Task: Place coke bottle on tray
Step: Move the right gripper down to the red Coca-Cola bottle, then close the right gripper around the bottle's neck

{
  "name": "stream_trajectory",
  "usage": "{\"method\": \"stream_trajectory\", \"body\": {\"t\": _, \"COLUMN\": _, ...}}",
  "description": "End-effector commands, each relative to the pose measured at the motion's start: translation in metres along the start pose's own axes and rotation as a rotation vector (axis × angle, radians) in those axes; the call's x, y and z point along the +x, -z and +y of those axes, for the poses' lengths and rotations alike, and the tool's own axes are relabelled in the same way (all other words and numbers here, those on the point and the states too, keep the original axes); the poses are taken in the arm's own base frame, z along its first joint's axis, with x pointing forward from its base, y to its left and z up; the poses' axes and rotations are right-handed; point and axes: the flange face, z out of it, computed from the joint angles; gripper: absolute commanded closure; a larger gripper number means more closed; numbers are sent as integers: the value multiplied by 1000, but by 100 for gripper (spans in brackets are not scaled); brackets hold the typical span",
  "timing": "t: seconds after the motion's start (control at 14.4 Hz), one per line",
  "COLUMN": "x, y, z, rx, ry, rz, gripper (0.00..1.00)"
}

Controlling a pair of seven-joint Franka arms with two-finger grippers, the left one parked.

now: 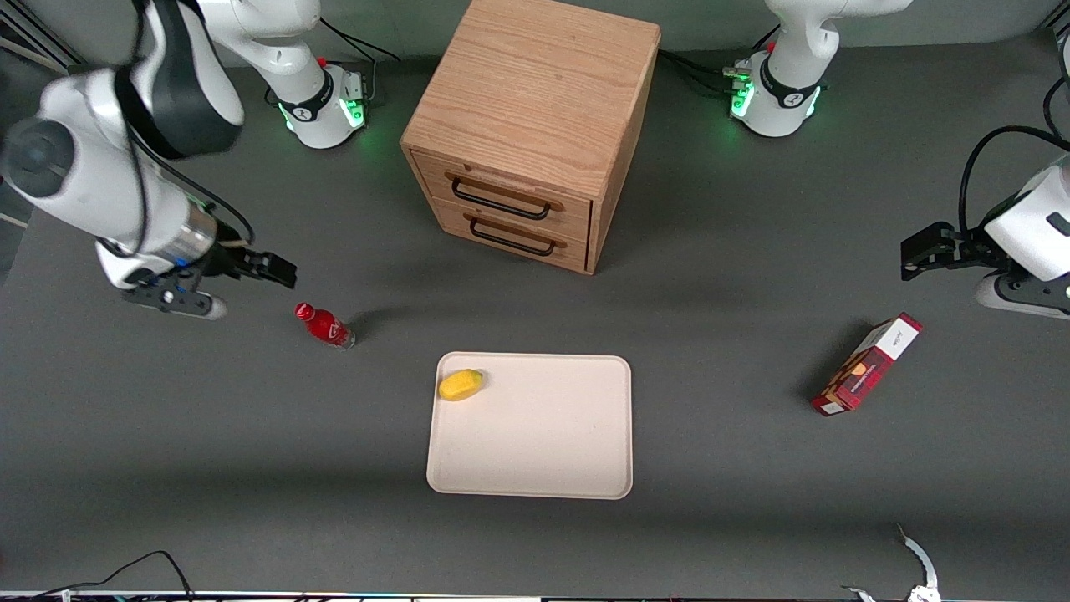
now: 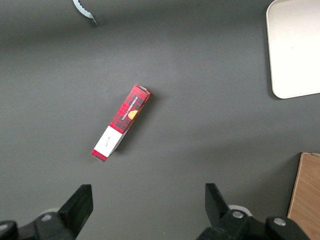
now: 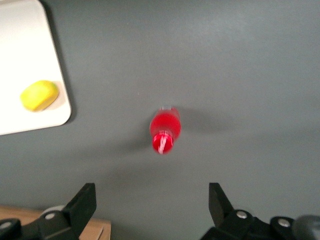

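Front view shows my gripper (image 1: pixel 219 284) hanging above the table (image 1: pixel 167 435) toward the working arm's end, jaws spread wide with nothing between them. My fingers (image 3: pixel 82 205) stand well apart in the right wrist view, and the bottle (image 3: pixel 165 131) sits upright on the table between them, farther out, touching neither. Seen from the front, the bottle (image 1: pixel 324 324) stands near my gripper, at about four o'clock from it. From the bottle, the tray (image 1: pixel 543 451) lies at about four o'clock, apart from it. A yellow fruit (image 1: pixel 461 385) rests in the tray's corner closest to the bottle. From the tray, the cabinet (image 1: pixel 527 125) stands at twelve o'clock, and the carton (image 1: pixel 868 364) lies at about three o'clock, toward the parked arm's end.
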Motion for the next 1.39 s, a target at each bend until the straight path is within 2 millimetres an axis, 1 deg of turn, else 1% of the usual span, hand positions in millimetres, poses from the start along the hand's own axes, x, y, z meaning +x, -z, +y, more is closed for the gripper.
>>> {"method": "stream_trajectory", "body": {"t": 0.0, "x": -5, "y": -46, "z": 6, "rx": 2, "ry": 24, "rz": 56, "gripper": 0}}
{"method": "stream_trajectory", "body": {"t": 0.21, "x": -2, "y": -88, "z": 9, "rx": 16, "ry": 14, "rz": 83, "gripper": 0}}
{"method": "stream_trajectory", "body": {"t": 0.28, "x": -4, "y": -96, "z": 10, "rx": 19, "ry": 15, "rz": 88, "gripper": 0}}
{"method": "stream_trajectory", "body": {"t": 0.35, "x": -5, "y": -100, "z": 11, "rx": 20, "ry": 15, "rz": 93, "gripper": 0}}
{"method": "stream_trajectory", "body": {"t": 0.42, "x": -6, "y": -101, "z": 10, "rx": 19, "ry": 16, "rz": 90, "gripper": 18}}
{"method": "stream_trajectory", "body": {"t": 0.56, "x": -6, "y": -101, "z": 10, "rx": 18, "ry": 20, "rz": 90, "gripper": 86}}
{"method": "stream_trajectory", "body": {"t": 0.62, "x": -6, "y": -100, "z": 10, "rx": 7, "ry": 35, "rz": 96, "gripper": 100}}
{"method": "stream_trajectory", "body": {"t": 0.83, "x": -6, "y": -93, "z": 9, "rx": -9, "ry": 52, "rz": 107, "gripper": 100}}
{"method": "stream_trajectory", "body": {"t": 0.9, "x": -5, "y": -87, "z": 9, "rx": -7, "ry": 57, "rz": 117, "gripper": 100}}
{"method": "stream_trajectory", "body": {"t": 0.97, "x": -4, "y": -77, "z": 8, "rx": -10, "ry": 61, "rz": 120, "gripper": 100}}
{"method": "stream_trajectory", "body": {"t": 1.04, "x": 1, "y": -55, "z": 6, "rx": -22, "ry": 61, "rz": 98, "gripper": 100}}
{"method": "stream_trajectory", "body": {"t": 1.11, "x": 7, "y": -26, "z": 2, "rx": -39, "ry": 59, "rz": 65, "gripper": 100}}
{"method": "stream_trajectory", "body": {"t": 1.32, "x": 27, "y": 74, "z": -11, "rx": -55, "ry": 47, "rz": 1, "gripper": 100}}
